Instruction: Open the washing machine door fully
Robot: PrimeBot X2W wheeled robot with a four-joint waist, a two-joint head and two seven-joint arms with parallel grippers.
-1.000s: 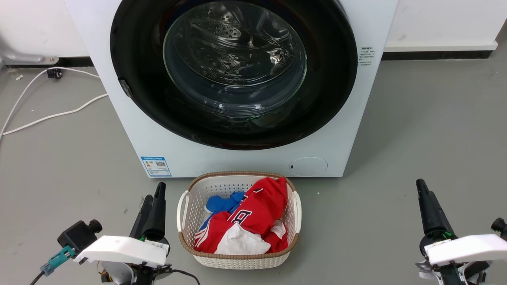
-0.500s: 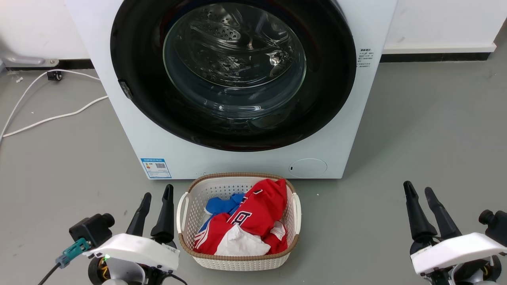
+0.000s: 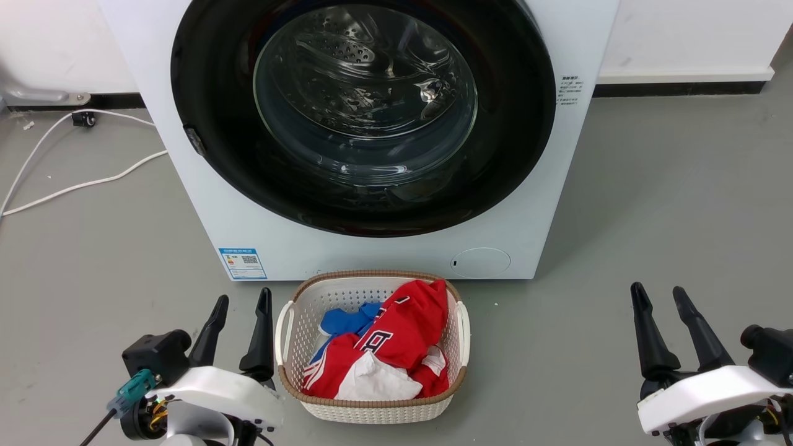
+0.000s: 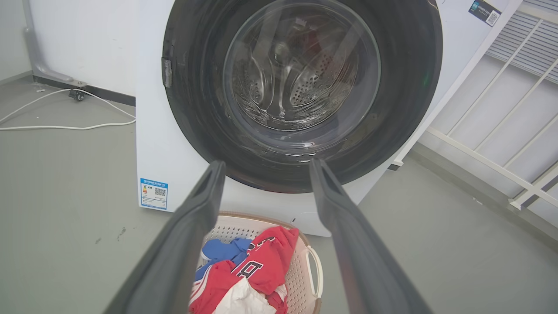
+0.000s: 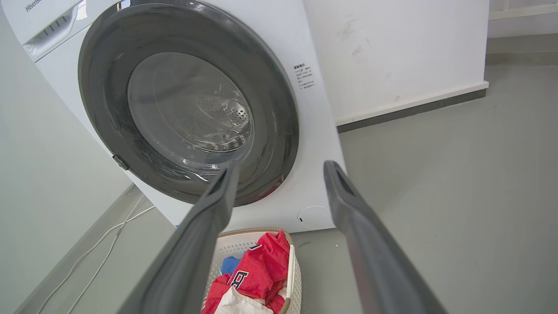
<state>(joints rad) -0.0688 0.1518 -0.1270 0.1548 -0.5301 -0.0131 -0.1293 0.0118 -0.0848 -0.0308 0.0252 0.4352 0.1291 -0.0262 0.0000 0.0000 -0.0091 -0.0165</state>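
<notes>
Black and glossy, the washing machine door [image 3: 365, 111] sits shut in the front of the washing machine [image 3: 347, 251] — opening not yet begun. The left gripper [image 3: 243, 297] and right gripper [image 3: 657, 291] hover low before the machine, fingers spread, empty. Next, I judge, one must hook the door's free edge and pull; whether the grey tab [image 4: 166, 72] is catch or hinge I cannot tell. The right wrist view adds the drawer [image 5: 52, 28] at the machine's top, above the head view's frame.
</notes>
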